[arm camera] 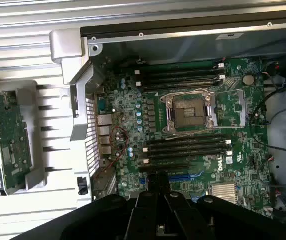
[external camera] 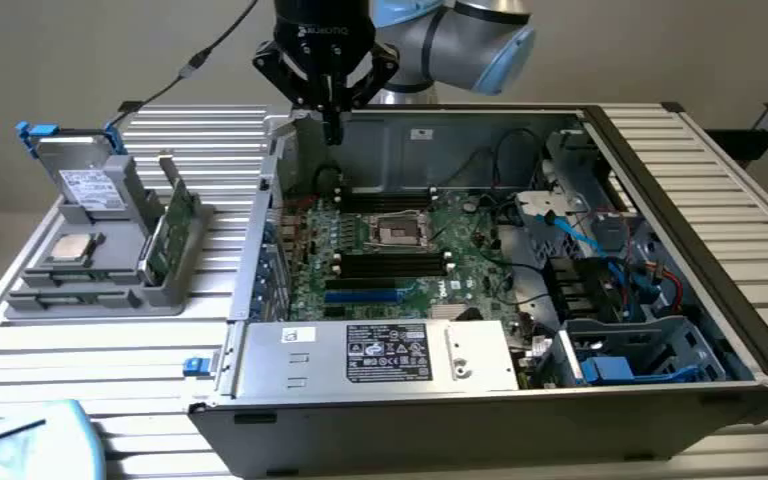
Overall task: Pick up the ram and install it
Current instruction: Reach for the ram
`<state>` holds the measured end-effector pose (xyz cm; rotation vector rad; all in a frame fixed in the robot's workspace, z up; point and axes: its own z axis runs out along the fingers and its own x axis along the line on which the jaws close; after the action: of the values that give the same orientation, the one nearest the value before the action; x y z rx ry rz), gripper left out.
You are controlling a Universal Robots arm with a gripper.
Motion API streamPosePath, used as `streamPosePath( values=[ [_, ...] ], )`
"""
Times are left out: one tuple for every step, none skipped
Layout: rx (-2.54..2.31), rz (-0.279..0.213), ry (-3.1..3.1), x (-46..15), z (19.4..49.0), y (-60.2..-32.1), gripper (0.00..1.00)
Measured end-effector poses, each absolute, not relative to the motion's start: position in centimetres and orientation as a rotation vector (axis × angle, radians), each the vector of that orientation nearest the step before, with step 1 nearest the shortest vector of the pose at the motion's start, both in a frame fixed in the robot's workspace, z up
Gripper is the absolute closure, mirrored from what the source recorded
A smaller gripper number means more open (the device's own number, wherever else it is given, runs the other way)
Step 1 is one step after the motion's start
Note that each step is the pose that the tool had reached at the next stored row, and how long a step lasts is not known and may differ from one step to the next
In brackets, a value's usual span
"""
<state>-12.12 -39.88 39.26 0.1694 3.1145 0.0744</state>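
Note:
My gripper [external camera: 335,132] hangs over the back left corner of the open computer case [external camera: 704,260], fingers pointing down and shut, and I see nothing between them. In the wrist view the gripper [arm camera: 158,176] sits above the lower edge of the motherboard [arm camera: 133,115], close to the black memory slots [arm camera: 187,147]. A second bank of memory slots [arm camera: 180,77] lies beyond the processor socket [arm camera: 188,111]. Both banks look bare. The ram is out of view. A tall green card [external camera: 173,230] stands in the grey tray [external camera: 91,295] outside the case.
The grey tray on the exterior view's left also carries a square silver processor [external camera: 75,248] and a drive with a blue handle [external camera: 88,180]. The power supply [external camera: 384,355] fills the case front; cables and drive bays [external camera: 598,290] crowd its right side.

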Motion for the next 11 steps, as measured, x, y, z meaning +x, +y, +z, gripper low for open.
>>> streamPosePath(
  values=[
    [0.17,0.074,3.114,-12.12,39.26,-39.88,0.89],
    [0.171,0.074,3.114,-12.12,39.26,-39.88,0.89],
    [0.172,0.074,3.114,-12.12,39.26,-39.88,0.89],
    [0.173,0.074,3.114,-12.12,39.26,-39.88,0.89],
    [0.173,0.074,3.114,-12.12,39.26,-39.88,0.89],
    [0.174,0.074,3.114,-12.12,39.26,-39.88,0.89],
    [0.174,0.074,3.114,-12.12,39.26,-39.88,0.89],
    [0.175,0.074,3.114,-12.12,39.26,-39.88,0.89],
    [0.175,0.074,3.114,-12.12,39.26,-39.88,0.89],
    [0.176,0.074,3.114,-12.12,39.26,-39.88,0.89],
    [0.176,0.074,3.114,-12.12,39.26,-39.88,0.89]
  ],
)
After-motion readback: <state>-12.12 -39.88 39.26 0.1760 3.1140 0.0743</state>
